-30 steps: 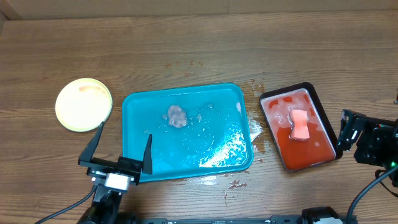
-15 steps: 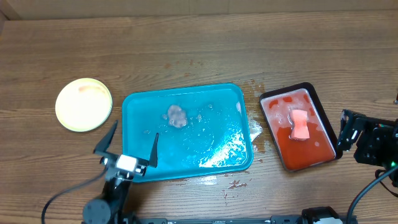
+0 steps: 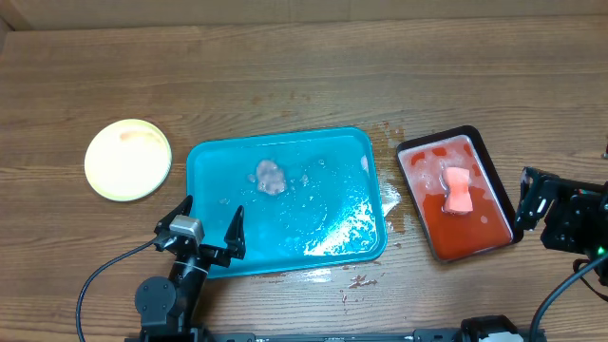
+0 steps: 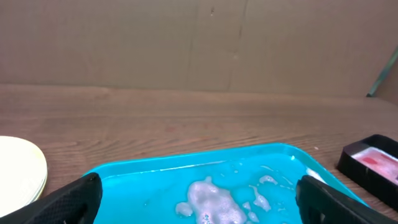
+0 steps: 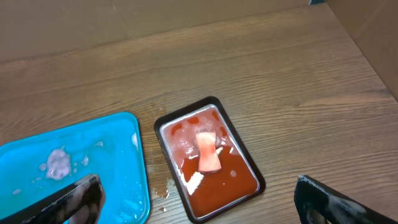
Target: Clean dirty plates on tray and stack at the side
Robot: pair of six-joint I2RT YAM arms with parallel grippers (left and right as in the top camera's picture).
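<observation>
Left tool (image 3: 213,205) spread, empty, over tray's (image 3: 323,180) near-left corner. Plates (image 3: 127,160) stacked on tabletop (image 3: 285,76) farther left, apart. Right tool (image 5: 196,179) spread, empty, beside black tray (image 3: 437,139).

We list the left gripper (image 3: 213,204): black, with a silver-grey block behind its jaws. Ahead of those jaws we note the tray (image 3: 214,176), turquoise, flecked with pinkish-white foam (image 3: 270,177). Left of them, the plates (image 3: 127,160): pale yellow, one faint orange smear. Far to their right, a black tray (image 3: 435,138): red liquid, white froth, salmon-pink sponge (image 3: 459,190). The table (image 3: 285,76): brown wood grain.
</observation>
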